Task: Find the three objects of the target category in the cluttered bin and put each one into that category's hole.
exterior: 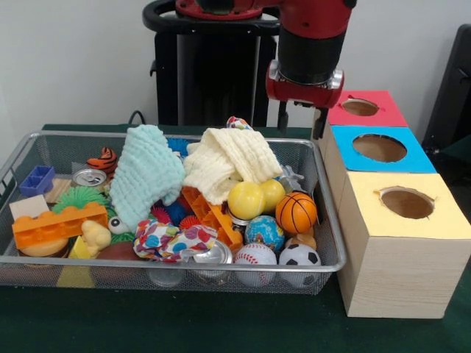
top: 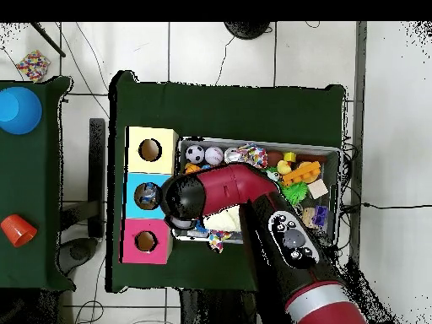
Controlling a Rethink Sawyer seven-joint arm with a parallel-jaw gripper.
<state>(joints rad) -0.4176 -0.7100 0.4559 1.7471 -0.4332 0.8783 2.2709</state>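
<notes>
The bin (exterior: 330, 254) sits on the green surface (exterior: 221, 323), just beside three boxes with holes (red (exterior: 366, 107), blue (exterior: 381, 148), yellow (exterior: 406, 204)). The gripper (exterior: 302, 121) hangs above the bin's far right corner; it is spread open.

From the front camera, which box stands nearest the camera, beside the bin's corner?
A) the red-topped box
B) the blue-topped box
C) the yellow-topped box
C: the yellow-topped box is the nearest of the row, next to the bin's near corner, with the blue-topped box behind it and the red-topped box farthest.
</notes>
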